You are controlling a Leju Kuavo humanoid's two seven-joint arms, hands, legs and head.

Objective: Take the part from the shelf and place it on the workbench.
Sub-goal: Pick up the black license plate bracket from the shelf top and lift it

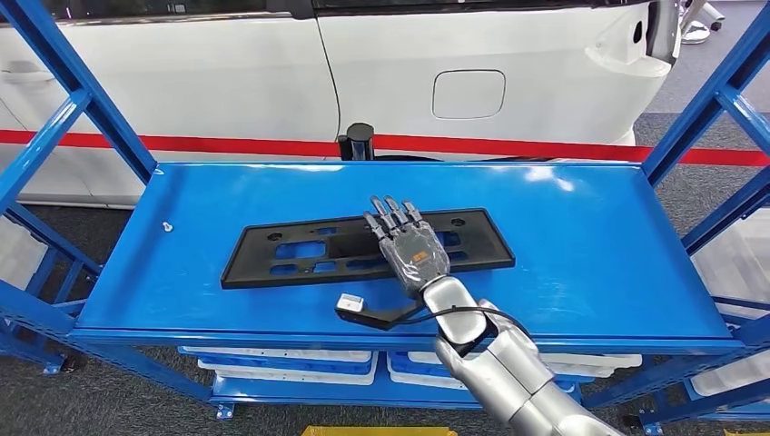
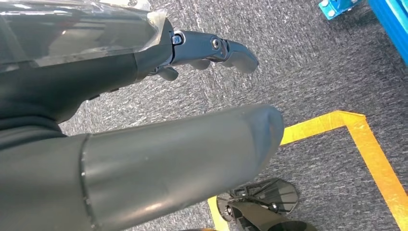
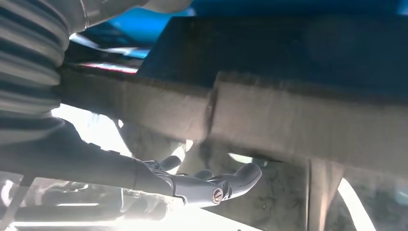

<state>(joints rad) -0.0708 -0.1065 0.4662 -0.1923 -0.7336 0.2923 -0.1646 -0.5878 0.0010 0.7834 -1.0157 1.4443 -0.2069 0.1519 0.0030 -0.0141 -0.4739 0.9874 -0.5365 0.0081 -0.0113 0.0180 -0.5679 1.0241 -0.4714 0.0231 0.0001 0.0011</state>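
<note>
A long flat black plastic part, looking like a licence-plate bracket w/ cut-outs and mounting holes, sat tipped on the top deck of the blue shelf, its front edge raised. It sat roughly mid-deck, a bit nearer the front edge than the back, its long side running parallel w/ the front edge.

The right hand rested palm-down over the part's middle-to-right section, fingers stretched forward toward the back edge. Fingers looked extended and flat, not wrapped round anything; no grip on the part was visible, so the hand read as open, w/ the fingers above the part and the thumb below. The right wrist view was blurred; the thumb and fingers showed apart w/ the part's edge between them.

The left hand hung by the robot's side over grey carpet w/ yellow floor tape, fingers apart, holding nothing.

A small white-tipped black piece was fixed to the right wrist. A white car stood behind the shelf.

Judgement: the step in hand was the reach and grasp, w/ the part not yet fully lifted. Next move probably called for closing the fingers round the edge of the thin part, since its front edge was already off the deck.
</note>
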